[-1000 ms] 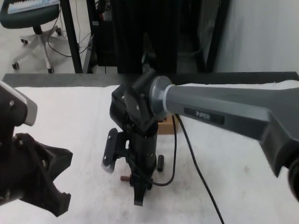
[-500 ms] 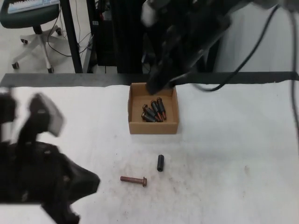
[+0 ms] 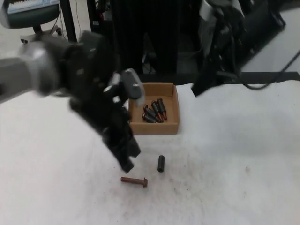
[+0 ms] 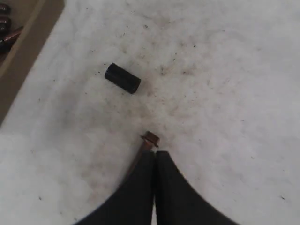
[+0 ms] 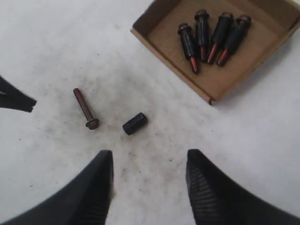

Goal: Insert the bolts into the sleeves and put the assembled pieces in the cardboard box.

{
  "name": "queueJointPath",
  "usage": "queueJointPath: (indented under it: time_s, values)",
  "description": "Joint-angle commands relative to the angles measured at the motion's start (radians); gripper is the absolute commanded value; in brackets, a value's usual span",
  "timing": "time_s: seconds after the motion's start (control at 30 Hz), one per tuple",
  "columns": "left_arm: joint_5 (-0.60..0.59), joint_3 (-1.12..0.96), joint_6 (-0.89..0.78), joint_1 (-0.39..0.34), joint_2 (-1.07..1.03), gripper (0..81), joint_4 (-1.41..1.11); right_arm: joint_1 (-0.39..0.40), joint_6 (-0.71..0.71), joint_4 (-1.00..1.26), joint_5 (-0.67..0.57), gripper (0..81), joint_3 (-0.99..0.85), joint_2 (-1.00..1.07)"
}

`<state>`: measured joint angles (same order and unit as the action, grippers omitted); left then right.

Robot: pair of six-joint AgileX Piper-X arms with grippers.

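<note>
The white-covered bench [image 3: 243, 154] was logged first, with the cardboard box [image 3: 154, 127] set toward its far edge. The left gripper [image 4: 154, 157] was seen in front of the box, just over the bolt [image 4: 151, 138], fingers pressed together with nothing between them; whether the tips touched the bolt could not be told. The right gripper [image 5: 149, 161] was held up off the box's far right corner, fingers spread wide and empty. At least four assembled pieces [image 5: 211, 40] were lying inside the box. The bolt, copper-coloured, was lying flat in front of the box. The sleeve [image 3: 161, 163], short and black, was lying between the box and the bolt, apart from both. Both parts were judged stiff, light, slick metal, likely to roll. The bolt was best taken across the shank near the head, the sleeve across its barrel so the bore was left free. The cover was noted as matt and smudged dark around the parts, probably giving some grip. Behind the box, dark frame posts [image 3: 70, 37] and an office chair [image 3: 28, 18] were noted.
</note>
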<state>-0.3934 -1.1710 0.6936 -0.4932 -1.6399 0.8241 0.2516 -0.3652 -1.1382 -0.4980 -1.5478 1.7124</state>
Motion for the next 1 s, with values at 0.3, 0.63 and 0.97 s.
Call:
queueJointPath:
  time_s: [0.3,0.63,0.97]
  values:
    - [0.229,-0.104,0.253,-0.044,-0.178,40.2,0.146,-0.081,-0.076,0.005,-0.093,45.2,0.173,-0.014]
    - [0.237,-0.105,0.32,-0.058,-0.18,40.5,0.153,-0.075,-0.07,0.017,-0.14,41.6,0.206,-0.014]
    - [0.255,-0.094,0.32,-0.138,-0.241,40.5,0.14,-0.075,-0.054,0.007,-0.14,41.7,0.206,-0.014]
